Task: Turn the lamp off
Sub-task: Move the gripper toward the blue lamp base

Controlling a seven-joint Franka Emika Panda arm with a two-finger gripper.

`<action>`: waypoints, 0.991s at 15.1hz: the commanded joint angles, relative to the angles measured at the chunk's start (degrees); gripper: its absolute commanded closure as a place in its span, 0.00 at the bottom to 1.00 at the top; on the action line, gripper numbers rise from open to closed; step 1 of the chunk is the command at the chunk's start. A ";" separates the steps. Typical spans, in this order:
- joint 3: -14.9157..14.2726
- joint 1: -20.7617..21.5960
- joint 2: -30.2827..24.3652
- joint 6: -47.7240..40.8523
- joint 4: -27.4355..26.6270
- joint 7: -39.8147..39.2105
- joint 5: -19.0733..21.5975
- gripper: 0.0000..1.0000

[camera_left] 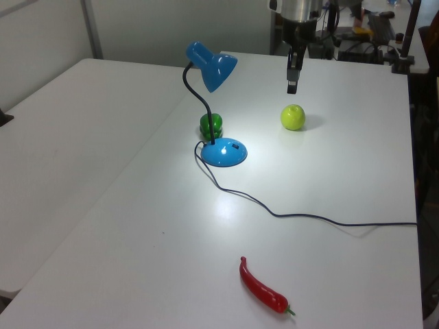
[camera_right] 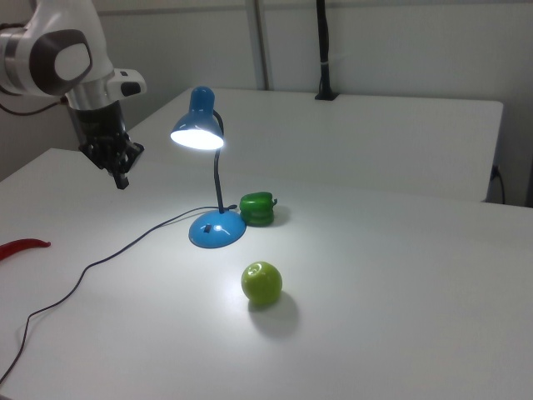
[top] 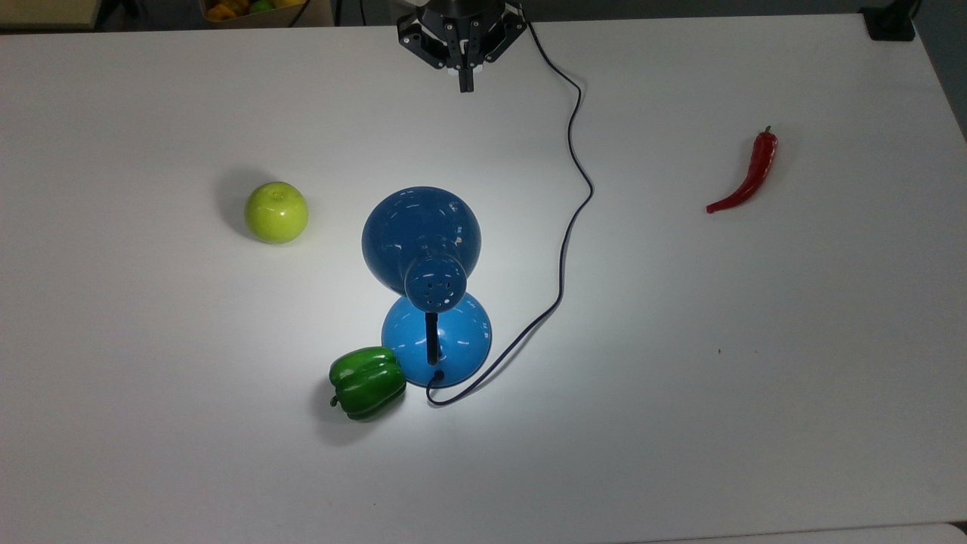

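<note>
While the lamp (top: 427, 283) glows, you can see its blue dome shade lit from within in the right view, throwing a bright pool onto the white tabletop (top: 755, 363) around the round blue base. Your hand (top: 466, 85) hangs above the tabletop near the top view's upper edge, well apart from the lamp and pointing straight down. Its two fingers look pressed together into a single dark tip, with nothing between them. In the left view you find the hand (camera_left: 292, 86) above and just beyond the green apple (camera_left: 293, 117); in the right view the hand (camera_right: 122, 179) sits off to the right view's left of the shade.

Look at the lamp's black neck: it rises from the back of the base and curves over, so the shade leans toward the hand. The thin dark cord (top: 572, 196) leaves the base, loops across the tabletop and runs up past the hand on the top view's right. A green bell pepper (top: 367, 381) lies touching the base's edge on the top view's lower left. A red chili pepper (top: 748, 176) lies far off on the top view's right.
</note>
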 commanded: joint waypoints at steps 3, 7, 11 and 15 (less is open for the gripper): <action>0.01 -0.46 -0.77 3.50 -6.11 -1.34 0.12 1.00; 0.01 -0.28 -1.03 6.57 -10.68 -1.08 -0.57 1.00; 0.01 -0.28 -1.03 11.65 -14.63 -0.56 -1.98 1.00; -0.07 -0.37 -0.34 19.57 -17.81 0.67 -2.25 1.00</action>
